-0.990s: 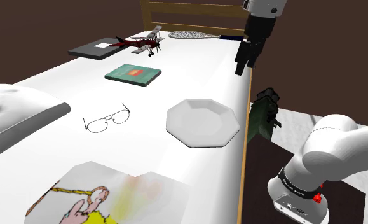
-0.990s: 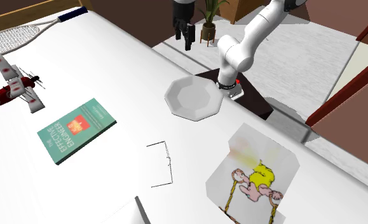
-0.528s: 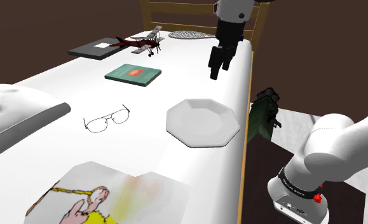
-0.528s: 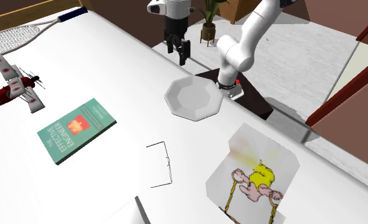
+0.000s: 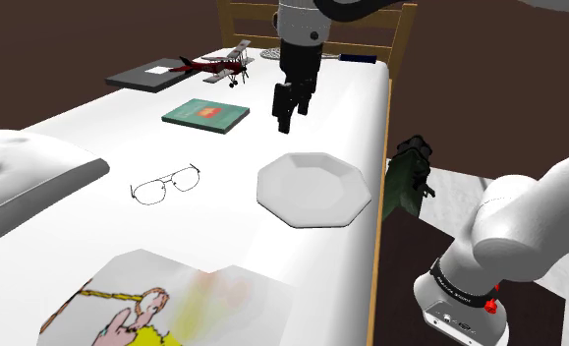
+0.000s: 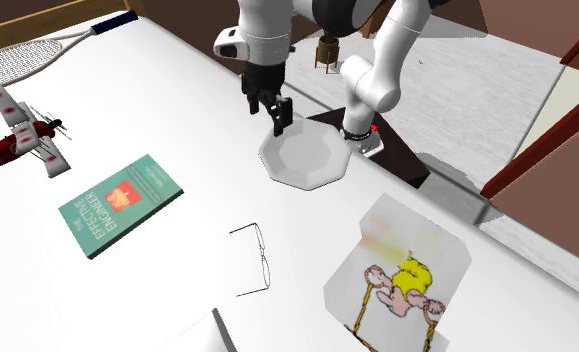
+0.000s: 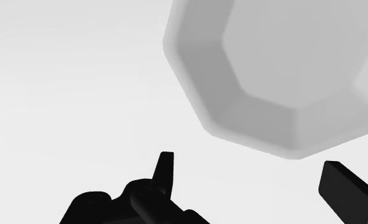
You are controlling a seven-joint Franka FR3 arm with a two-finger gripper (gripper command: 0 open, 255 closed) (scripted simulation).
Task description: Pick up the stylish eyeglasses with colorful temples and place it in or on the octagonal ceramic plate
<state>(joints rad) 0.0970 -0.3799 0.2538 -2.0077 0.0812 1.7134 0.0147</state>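
Thin wire-framed eyeglasses (image 5: 164,185) lie on the white surface, toward the shoulder view's left of a white octagonal plate (image 5: 272,182). In the second exterior view the eyeglasses (image 6: 257,255) lie nearer the camera than the plate (image 6: 327,170). My black gripper (image 5: 285,118) hangs in the air beyond the plate's far edge, pointing down, well away from the eyeglasses. Seen from the second exterior view, the gripper (image 6: 275,112) hovers just above the plate's rim. The wrist view has the open gripper (image 7: 247,162) with nothing between its fingers, and the plate (image 7: 201,83) just ahead of them.
A green book (image 5: 205,114), a red toy biplane (image 5: 218,67) and a dark flat slab (image 5: 149,76) lie farther back. A racket (image 6: 37,45) rests near the wooden headboard (image 5: 253,20). A cartoon print (image 5: 164,305) and a pillow (image 5: 27,182) lie nearer. A potted plant (image 5: 408,177) stands beside the surface.
The arm has swung toward the shoulder view's left, from past the surface's edge to above the surface beside the plate, and lower. The fingers stayed open.
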